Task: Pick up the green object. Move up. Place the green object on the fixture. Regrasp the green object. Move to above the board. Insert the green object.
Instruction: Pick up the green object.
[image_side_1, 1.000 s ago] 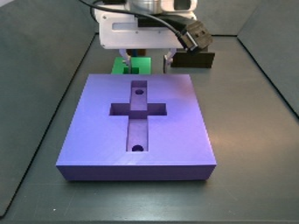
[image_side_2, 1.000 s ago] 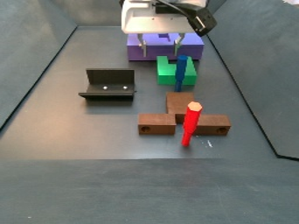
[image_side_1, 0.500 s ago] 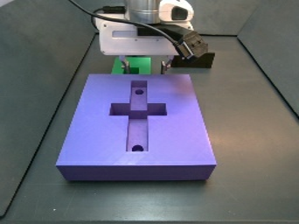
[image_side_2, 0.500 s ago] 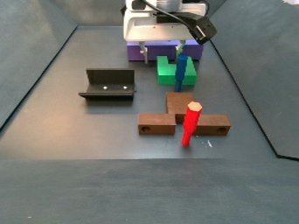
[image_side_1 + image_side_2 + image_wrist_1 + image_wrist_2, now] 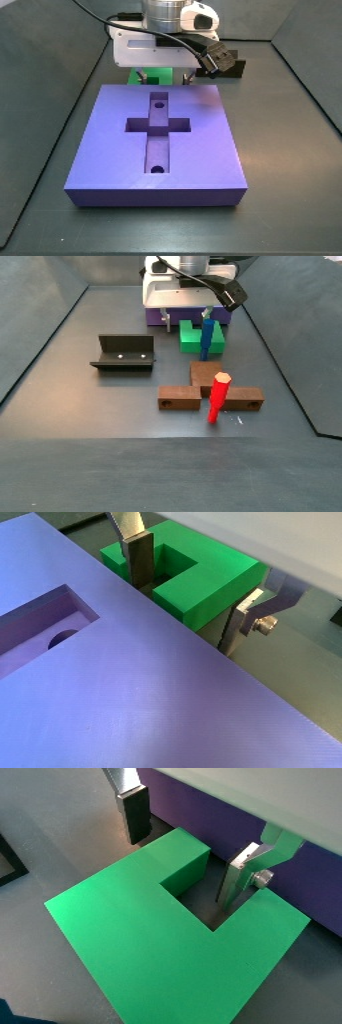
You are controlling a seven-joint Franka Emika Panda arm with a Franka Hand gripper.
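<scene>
No writing shows; the hand (image 5: 191, 853), fingers apart, straddles one arm of the green object (image 5: 160, 938) beside the board (image 5: 163, 140).

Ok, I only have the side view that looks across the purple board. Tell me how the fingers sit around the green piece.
Observer: In a wrist view the gripper is open, one arm of the green object between its fingers, neither visibly touching.
Operator: Say where the fixture is.
Observer: The fixture stands apart on the floor, empty.
Operator: Report anything else on the floor.
Observer: A brown base stands beside an upright red peg.
</scene>
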